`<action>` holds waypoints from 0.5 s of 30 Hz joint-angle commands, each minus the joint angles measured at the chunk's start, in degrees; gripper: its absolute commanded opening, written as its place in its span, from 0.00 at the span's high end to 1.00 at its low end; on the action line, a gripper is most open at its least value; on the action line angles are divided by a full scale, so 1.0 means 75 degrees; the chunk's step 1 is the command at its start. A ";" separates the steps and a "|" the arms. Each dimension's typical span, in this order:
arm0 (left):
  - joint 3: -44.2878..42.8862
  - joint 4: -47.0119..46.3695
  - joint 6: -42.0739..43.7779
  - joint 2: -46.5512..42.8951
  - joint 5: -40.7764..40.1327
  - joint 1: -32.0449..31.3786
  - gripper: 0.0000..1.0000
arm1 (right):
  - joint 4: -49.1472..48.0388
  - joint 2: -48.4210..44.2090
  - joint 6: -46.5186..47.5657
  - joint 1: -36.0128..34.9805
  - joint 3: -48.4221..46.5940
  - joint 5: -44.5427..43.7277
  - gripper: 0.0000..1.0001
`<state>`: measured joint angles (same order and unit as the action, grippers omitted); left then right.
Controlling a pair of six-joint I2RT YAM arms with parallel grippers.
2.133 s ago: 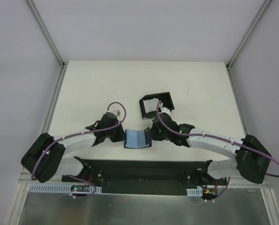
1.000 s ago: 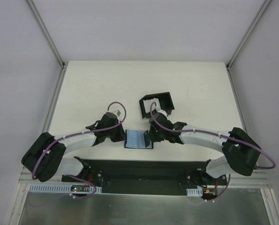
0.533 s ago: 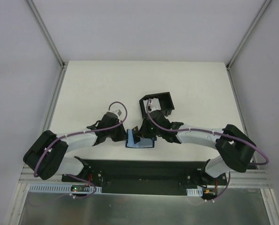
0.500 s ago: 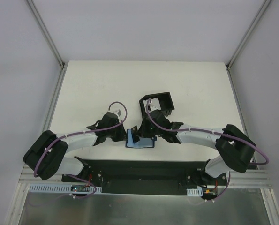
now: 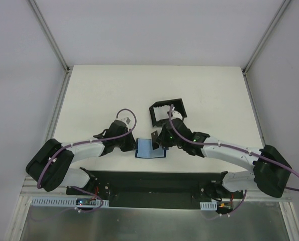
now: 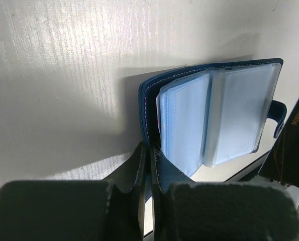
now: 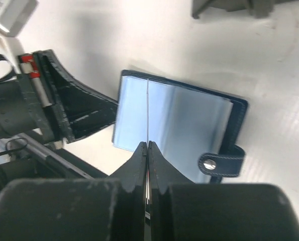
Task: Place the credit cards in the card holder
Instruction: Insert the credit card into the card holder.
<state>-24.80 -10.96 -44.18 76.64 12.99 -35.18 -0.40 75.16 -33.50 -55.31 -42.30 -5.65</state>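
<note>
white table (image 5: 99, 90): left gripper (image 6: 150, 149) clamps card holder (image 6: 239, 100) cover, right gripper (image 7: 147, 146) pinches credit card (image 7: 147, 110) edge-on; line edge with pocket mouth, slide in slowly

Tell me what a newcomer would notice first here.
An open blue card holder lies at the near middle of the table. The left gripper pinches its left cover, while the right gripper holds a thin card edge-on over it. A black tray sits just behind.
</note>
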 commanded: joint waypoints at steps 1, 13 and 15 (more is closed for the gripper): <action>0.0177 0.0465 0.0079 0.0164 -0.0221 -0.0009 1.00 | 0.1516 -0.0107 0.0084 -0.0008 -0.0241 -0.0828 1.00; 0.0166 0.0465 0.0102 0.0105 -0.0162 -0.0009 1.00 | 0.2316 0.0326 0.0165 -0.0008 -0.0523 -0.1099 1.00; 0.0142 0.0465 0.0149 0.0117 -0.0127 -0.0009 1.00 | 0.2234 0.0549 0.0130 -0.0008 -0.0524 -0.0924 1.00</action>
<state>-24.80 -11.05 -44.18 76.64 13.06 -35.18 14.94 76.97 -32.95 -55.31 -43.92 -12.56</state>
